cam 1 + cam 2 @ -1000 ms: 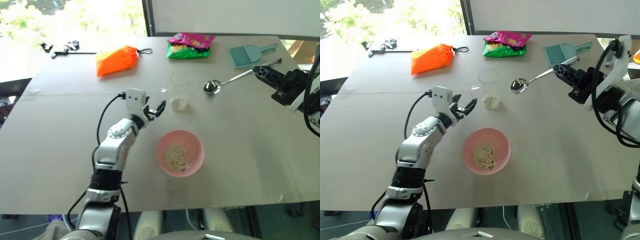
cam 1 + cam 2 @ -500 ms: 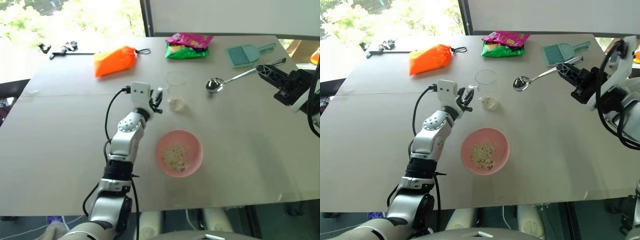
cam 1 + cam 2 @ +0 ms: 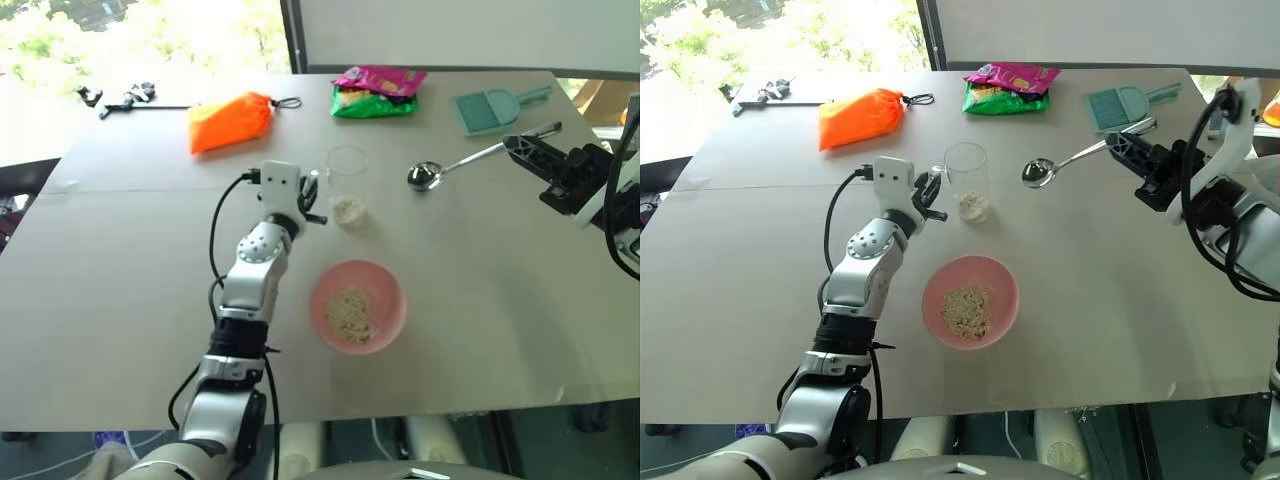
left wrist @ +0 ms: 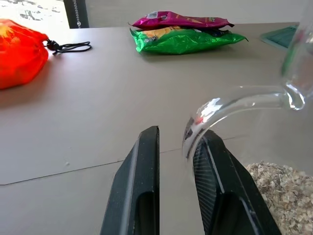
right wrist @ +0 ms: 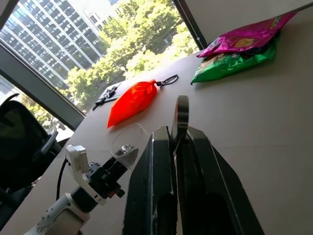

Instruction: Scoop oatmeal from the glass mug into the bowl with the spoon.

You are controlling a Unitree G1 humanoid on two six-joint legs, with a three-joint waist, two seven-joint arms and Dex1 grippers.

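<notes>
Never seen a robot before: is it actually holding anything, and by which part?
Right gripper holds the spoon by its handle end. Left gripper is still closing on the glass mug's handle.

We can read no text, brand, number or sign anywhere on the table. The magenta snack bag and the green snack bag under it carry printed patches, but these are too small and blurred for us to make out any letters, and the left wrist view shows them at a slant with nothing legible.
</notes>
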